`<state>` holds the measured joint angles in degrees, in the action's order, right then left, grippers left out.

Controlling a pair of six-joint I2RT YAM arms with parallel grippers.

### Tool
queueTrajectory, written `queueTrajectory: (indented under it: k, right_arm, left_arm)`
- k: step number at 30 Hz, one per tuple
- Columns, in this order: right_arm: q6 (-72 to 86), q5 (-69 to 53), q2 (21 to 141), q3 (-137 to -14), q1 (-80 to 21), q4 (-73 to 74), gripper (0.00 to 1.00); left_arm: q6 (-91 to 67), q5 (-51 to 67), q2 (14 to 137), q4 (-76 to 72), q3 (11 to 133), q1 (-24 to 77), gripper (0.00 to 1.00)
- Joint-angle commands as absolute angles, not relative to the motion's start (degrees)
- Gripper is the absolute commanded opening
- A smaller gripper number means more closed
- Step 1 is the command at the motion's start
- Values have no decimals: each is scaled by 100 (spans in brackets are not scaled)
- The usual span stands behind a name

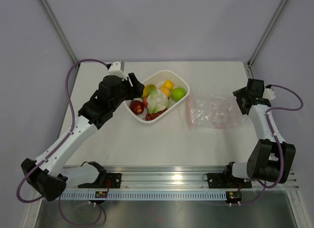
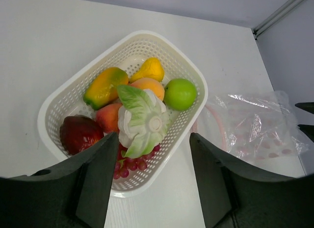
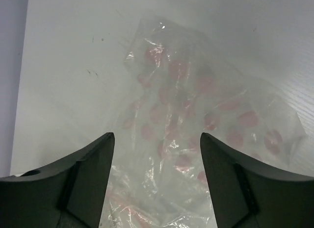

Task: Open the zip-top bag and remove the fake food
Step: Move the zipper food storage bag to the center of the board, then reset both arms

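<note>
On the worktop (image 1: 122,144) right of the basket (image 1: 146,122), your zip-top bag (image 1: 213,112) lies empty beside the right tool (image 3: 157,139); fake food (image 1: 158,98) sits in the basket, by the left tool (image 2: 154,137). Both gape, holding nothing.

White perforated basket (image 2: 66,93) on table (image 2: 59,37), just ahead of left jaws, seen between them, corner-on; well apart from right jaws. Few dark specks (image 3: 93,39) on table, ahead-left of right jaws. Aluminium rail (image 1: 167,181) along near table edge, behind both jaws. Grey walls (image 1: 157,22) beyond.
</note>
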<state>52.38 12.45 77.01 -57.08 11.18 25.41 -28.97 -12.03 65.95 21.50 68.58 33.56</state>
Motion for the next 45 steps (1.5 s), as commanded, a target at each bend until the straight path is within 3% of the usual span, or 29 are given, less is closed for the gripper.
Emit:
queueTrajectory:
  k: [1,3,7,14,20,21,34,38,45]
  right_arm:
    - [5010,1072,7515,-6029,1107,2671,79]
    - [4887,1116,7462,-6160,1099,2908,85]
    - [4589,906,7085,-6135,1107,2971,89]
    - [3903,-217,5497,-5460,1099,2760,100]
    - [3235,-1052,3678,-4906,1099,2865,99]
    - [3182,-1107,3456,-4817,1099,2909,99]
    - [3366,-1511,107,-3254,1099,3015,100]
    - [3410,-1933,360,-3112,1099,2945,99]
    - [3507,-2030,431,-3041,1099,2980,99]
  left_arm:
    - [-2953,-941,6258,2206,6706,3349,64]
    - [-3006,-853,6040,2153,6487,3349,64]
    - [-3024,-765,5591,1987,6039,3349,66]
    - [-2927,-572,4712,1995,5353,3349,76]
    - [-2962,-650,3631,1873,4519,3349,92]
    - [-2997,-676,3438,1768,4361,3349,99]
    - [-3217,-931,906,2144,2383,3349,99]
    - [-3261,-879,598,1899,1839,3349,99]
    - [-3261,-984,668,2057,1907,3357,99]
